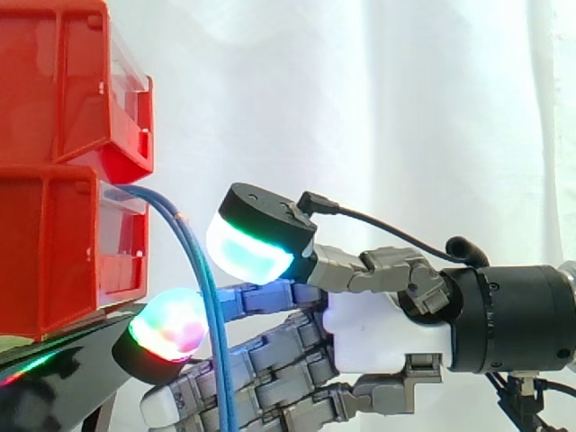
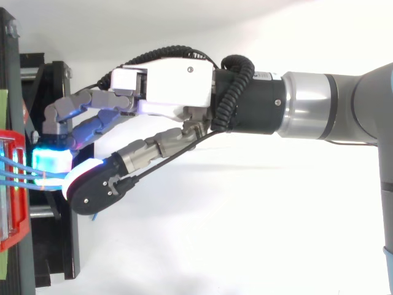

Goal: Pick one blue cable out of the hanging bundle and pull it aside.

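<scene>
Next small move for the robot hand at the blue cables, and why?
Probably close on one of the blue cables: the robot hand is open, they hang from the lower red bin between its pads, none pinched yet.

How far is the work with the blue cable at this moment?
Done: the hand is at the blue cables hanging from the lower red bin. In hand: the cables run between its thumb and fingers, apparently not yet pinched. Left: close on one cable and pull it aside; none is apart from the bundle.
</scene>
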`<action>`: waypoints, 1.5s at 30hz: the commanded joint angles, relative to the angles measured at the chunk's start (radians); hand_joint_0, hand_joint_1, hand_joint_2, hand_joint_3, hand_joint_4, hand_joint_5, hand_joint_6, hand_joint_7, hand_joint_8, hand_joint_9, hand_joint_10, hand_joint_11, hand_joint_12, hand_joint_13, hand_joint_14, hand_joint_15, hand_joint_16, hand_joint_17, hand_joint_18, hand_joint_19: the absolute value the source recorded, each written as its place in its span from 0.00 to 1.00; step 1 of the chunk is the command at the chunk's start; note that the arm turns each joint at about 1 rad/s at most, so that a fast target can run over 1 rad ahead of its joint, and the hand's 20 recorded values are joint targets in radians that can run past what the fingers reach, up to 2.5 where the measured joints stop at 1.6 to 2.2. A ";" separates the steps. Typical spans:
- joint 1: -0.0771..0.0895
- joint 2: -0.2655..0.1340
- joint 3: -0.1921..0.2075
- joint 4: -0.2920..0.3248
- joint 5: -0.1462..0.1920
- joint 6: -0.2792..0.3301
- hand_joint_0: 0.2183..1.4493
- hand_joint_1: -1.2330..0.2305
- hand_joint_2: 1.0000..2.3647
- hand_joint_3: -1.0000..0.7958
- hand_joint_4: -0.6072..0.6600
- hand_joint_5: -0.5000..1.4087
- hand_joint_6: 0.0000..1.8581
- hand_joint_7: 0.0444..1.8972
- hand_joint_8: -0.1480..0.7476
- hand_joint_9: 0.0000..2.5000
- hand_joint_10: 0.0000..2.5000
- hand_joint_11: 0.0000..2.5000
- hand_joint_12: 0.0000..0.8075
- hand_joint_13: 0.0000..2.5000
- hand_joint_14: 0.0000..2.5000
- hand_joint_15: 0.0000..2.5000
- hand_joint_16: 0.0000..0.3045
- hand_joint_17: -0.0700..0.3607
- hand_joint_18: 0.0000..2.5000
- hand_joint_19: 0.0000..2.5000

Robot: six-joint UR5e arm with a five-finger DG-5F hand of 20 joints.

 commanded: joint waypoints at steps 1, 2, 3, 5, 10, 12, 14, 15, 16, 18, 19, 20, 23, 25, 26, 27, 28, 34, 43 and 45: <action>0.005 -0.001 0.004 -0.004 0.001 -0.001 0.25 0.45 0.00 0.28 0.69 0.20 0.27 0.57 0.46 0.28 0.00 0.10 0.37 0.21 0.00 0.09 0.13 0.38 0.18 0.14; 0.006 0.000 0.004 -0.006 0.003 -0.003 0.25 0.45 0.00 0.28 0.69 0.20 0.27 0.56 0.46 0.28 0.00 0.10 0.37 0.21 0.00 0.09 0.14 0.38 0.18 0.14; 0.006 0.000 0.004 -0.006 0.003 -0.003 0.25 0.45 0.00 0.28 0.69 0.20 0.27 0.56 0.46 0.28 0.00 0.10 0.37 0.21 0.00 0.09 0.13 0.38 0.18 0.14; 0.014 -0.001 0.002 -0.011 0.004 -0.007 0.25 0.45 0.00 0.28 0.69 0.20 0.27 0.56 0.46 0.28 0.00 0.10 0.37 0.21 0.00 0.09 0.13 0.38 0.18 0.14; 0.025 0.000 -0.019 -0.012 0.004 -0.006 0.26 0.45 0.00 0.29 0.69 0.20 0.27 0.57 0.46 0.28 0.00 0.10 0.37 0.22 0.00 0.09 0.13 0.38 0.19 0.14; 0.026 0.000 -0.021 -0.011 0.004 -0.004 0.26 0.45 0.00 0.29 0.69 0.20 0.27 0.57 0.46 0.28 0.00 0.10 0.37 0.21 0.00 0.09 0.13 0.38 0.19 0.14; 0.026 0.000 -0.018 -0.011 0.004 0.002 0.26 0.45 0.00 0.29 0.69 0.20 0.27 0.57 0.46 0.28 0.00 0.10 0.36 0.22 0.00 0.09 0.13 0.38 0.19 0.14; 0.026 0.000 -0.018 -0.011 0.004 0.002 0.26 0.45 0.00 0.29 0.70 0.20 0.27 0.57 0.46 0.28 0.00 0.10 0.36 0.22 0.00 0.10 0.13 0.38 0.19 0.14; 0.025 0.000 -0.010 -0.011 0.001 0.003 0.26 0.45 0.00 0.29 0.69 0.20 0.27 0.57 0.46 0.28 0.00 0.10 0.36 0.22 0.00 0.09 0.13 0.38 0.19 0.14; 0.020 0.005 -0.007 -0.011 -0.002 0.003 0.26 0.45 0.00 0.29 0.69 0.20 0.27 0.57 0.46 0.28 0.00 0.10 0.36 0.22 0.00 0.09 0.13 0.38 0.19 0.14; 0.019 0.008 -0.007 -0.011 -0.002 0.003 0.26 0.45 0.00 0.29 0.69 0.20 0.27 0.57 0.46 0.28 0.00 0.10 0.36 0.22 0.00 0.09 0.13 0.38 0.19 0.14; 0.017 0.013 -0.007 -0.012 -0.002 0.003 0.26 0.45 0.00 0.29 0.69 0.20 0.27 0.57 0.46 0.28 0.00 0.10 0.36 0.22 0.00 0.10 0.13 0.38 0.19 0.14; 0.013 0.022 -0.007 -0.020 -0.003 0.000 0.26 0.45 0.00 0.29 0.69 0.20 0.27 0.56 0.46 0.28 0.00 0.10 0.36 0.22 0.00 0.10 0.13 0.38 0.19 0.14; 0.006 0.027 -0.009 -0.034 -0.003 0.000 0.26 0.46 0.00 0.29 0.69 0.20 0.27 0.56 0.46 0.28 0.00 0.10 0.36 0.22 0.00 0.09 0.13 0.38 0.19 0.14; 0.003 0.030 -0.009 -0.040 -0.003 0.000 0.26 0.46 0.00 0.29 0.69 0.20 0.27 0.56 0.46 0.28 0.00 0.10 0.36 0.22 0.00 0.09 0.13 0.38 0.19 0.14; 0.003 0.030 -0.007 -0.044 -0.003 0.000 0.26 0.46 0.00 0.29 0.69 0.20 0.27 0.56 0.46 0.28 0.00 0.10 0.36 0.22 0.00 0.09 0.13 0.38 0.19 0.14; 0.000 0.030 -0.007 -0.053 -0.003 0.002 0.26 0.46 0.00 0.29 0.70 0.20 0.27 0.56 0.46 0.28 0.00 0.10 0.36 0.22 0.00 0.09 0.13 0.38 0.19 0.14; -0.003 0.039 -0.009 -0.073 -0.002 -0.001 0.26 0.45 0.00 0.29 0.69 0.20 0.27 0.57 0.46 0.28 0.00 0.10 0.36 0.22 0.00 0.10 0.13 0.37 0.19 0.14; -0.004 0.046 -0.007 -0.072 -0.003 -0.006 0.27 0.45 0.00 0.31 0.68 0.21 0.27 0.58 0.45 0.28 0.00 0.10 0.36 0.22 0.00 0.09 0.13 0.37 0.19 0.14; -0.003 0.051 -0.007 -0.072 -0.003 -0.010 0.28 0.44 0.01 0.32 0.68 0.21 0.27 0.59 0.45 0.28 0.00 0.10 0.36 0.22 0.00 0.10 0.13 0.37 0.19 0.14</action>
